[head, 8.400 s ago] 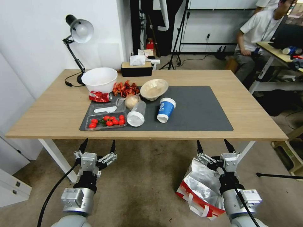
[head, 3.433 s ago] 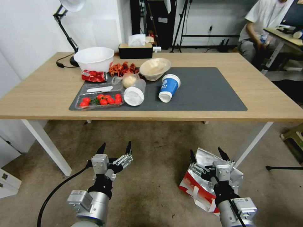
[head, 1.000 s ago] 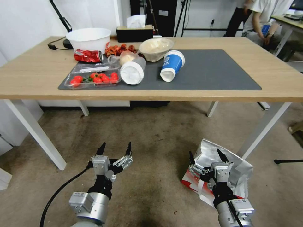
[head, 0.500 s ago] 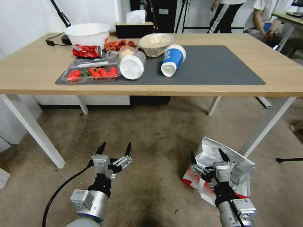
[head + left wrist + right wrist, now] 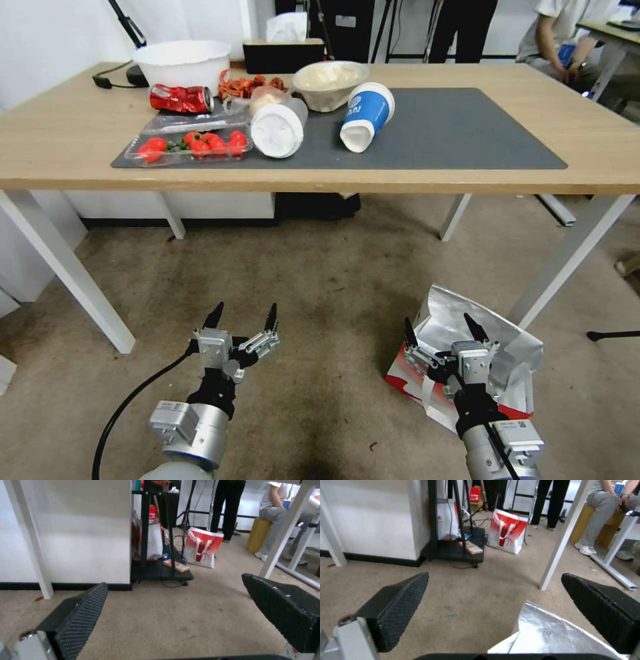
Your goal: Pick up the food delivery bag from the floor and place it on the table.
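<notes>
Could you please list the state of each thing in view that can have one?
Food delivery bag: on the floor, mouth open, foil lining showing.
Right tool: open, above the bag.
Left tool: open, over bare floor.
Blue cup: tipped over on the table.
Red can: crushed, on its side.
Clear lidded cup: on its side.
Tomato tray: holding tomatoes.
</notes>
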Available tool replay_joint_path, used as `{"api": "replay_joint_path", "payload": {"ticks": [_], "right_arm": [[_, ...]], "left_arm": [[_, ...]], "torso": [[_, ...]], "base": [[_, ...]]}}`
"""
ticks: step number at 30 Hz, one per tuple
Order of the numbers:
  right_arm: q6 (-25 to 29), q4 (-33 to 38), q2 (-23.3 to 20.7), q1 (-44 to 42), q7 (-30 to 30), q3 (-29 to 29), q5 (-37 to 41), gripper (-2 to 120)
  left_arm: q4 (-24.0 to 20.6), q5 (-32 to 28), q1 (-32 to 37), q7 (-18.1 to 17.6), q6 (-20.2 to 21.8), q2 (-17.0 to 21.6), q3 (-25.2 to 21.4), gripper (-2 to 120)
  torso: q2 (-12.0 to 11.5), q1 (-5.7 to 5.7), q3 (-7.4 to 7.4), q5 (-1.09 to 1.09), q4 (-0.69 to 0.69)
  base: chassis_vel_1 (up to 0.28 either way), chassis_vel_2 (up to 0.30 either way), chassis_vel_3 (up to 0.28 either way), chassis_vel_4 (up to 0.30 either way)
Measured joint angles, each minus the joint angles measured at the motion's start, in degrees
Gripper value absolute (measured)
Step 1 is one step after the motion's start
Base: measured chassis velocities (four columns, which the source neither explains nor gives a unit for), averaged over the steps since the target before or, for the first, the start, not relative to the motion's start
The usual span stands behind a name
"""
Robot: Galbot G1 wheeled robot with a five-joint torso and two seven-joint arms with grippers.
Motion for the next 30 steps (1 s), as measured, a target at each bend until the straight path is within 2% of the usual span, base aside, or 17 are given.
{"api": "replay_joint_path", "payload": {"ticks": [13,30], "right_arm": [[0.4,-1.1,0.0,0.3,-1.1,0.5,-0.2,100],[0.7,-1.5,0.0,0.6,-2.5,0.5,-0.5,100]], "left_arm": [[1.2,-0.3,-1.4,-2.0,0.4,0.0,-1.3,100],[1.4,-0.5,-1.1,-2.5,0.5,-0.5,-1.2,100]], "torso": [[-3.1,-0.61,-2.46,0.00,0.00],[-6.8,-1.26,-5.50,0.00,0.00]], "base": [[0.000,0.000,0.000,0.000],[0.000,0.000,0.000,0.000]]}}
